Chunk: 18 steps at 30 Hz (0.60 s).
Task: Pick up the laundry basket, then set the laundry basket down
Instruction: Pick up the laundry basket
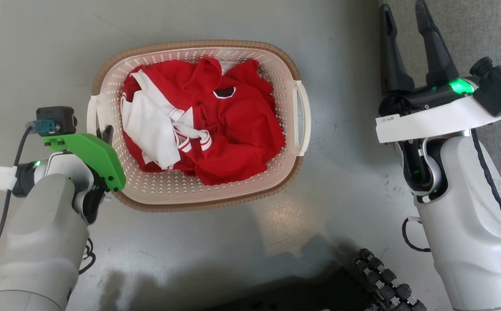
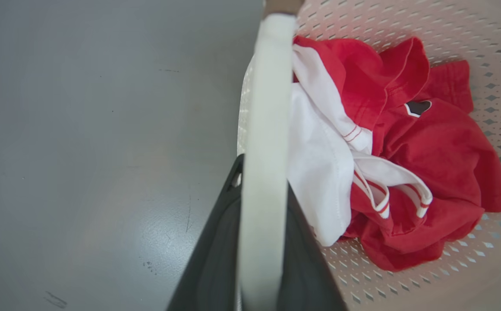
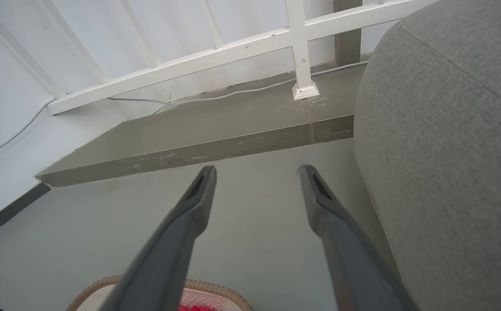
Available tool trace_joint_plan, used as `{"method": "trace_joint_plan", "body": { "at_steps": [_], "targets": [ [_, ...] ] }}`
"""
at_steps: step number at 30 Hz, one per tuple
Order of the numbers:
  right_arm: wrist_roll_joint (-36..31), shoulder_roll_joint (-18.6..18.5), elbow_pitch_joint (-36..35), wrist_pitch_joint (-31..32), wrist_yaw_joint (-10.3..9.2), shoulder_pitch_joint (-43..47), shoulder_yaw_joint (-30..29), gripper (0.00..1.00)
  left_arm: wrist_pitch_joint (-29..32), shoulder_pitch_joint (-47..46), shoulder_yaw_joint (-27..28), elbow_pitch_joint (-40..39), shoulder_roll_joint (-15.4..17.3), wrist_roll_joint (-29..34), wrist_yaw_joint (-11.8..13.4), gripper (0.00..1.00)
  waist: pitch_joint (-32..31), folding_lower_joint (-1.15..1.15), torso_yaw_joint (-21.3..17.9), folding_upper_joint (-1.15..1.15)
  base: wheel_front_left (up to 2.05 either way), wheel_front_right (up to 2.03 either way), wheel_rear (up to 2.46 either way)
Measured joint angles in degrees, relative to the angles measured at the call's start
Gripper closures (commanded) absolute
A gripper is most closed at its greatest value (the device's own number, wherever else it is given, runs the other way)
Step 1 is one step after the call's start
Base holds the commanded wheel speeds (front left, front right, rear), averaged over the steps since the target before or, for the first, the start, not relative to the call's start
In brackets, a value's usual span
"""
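Dark fingers [image 2: 215,259] of the left hand [image 1: 106,134] clamp one white loop handle [image 2: 263,108] of the cream perforated plastic laundry basket [image 1: 282,86], which stands on the grey floor [image 1: 39,52], evidently for lifting; the right hand [image 1: 403,11], fingers spread and empty, hangs beside the grey fabric sofa [image 1: 483,34].

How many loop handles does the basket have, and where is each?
2. The left handle sits between the fingers of the left gripper, on the basket's left side. The right handle is on the opposite side, untouched; the open right gripper is away from it.
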Motion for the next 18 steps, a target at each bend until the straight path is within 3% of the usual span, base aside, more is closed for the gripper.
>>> {"method": "trace_joint_plan", "body": {
  "at_steps": [18],
  "targets": [
    [0.0, 0.0, 0.55, 0.0, 0.0, 0.0, 0.3, 0.0, -1.25, -0.1, -1.38, 1.76, -0.33, -3.65, 0.0, 1.0, -1.08, 0.0, -0.14, 0.0, 0.0, 0.0, 0.0]
  ]
}}
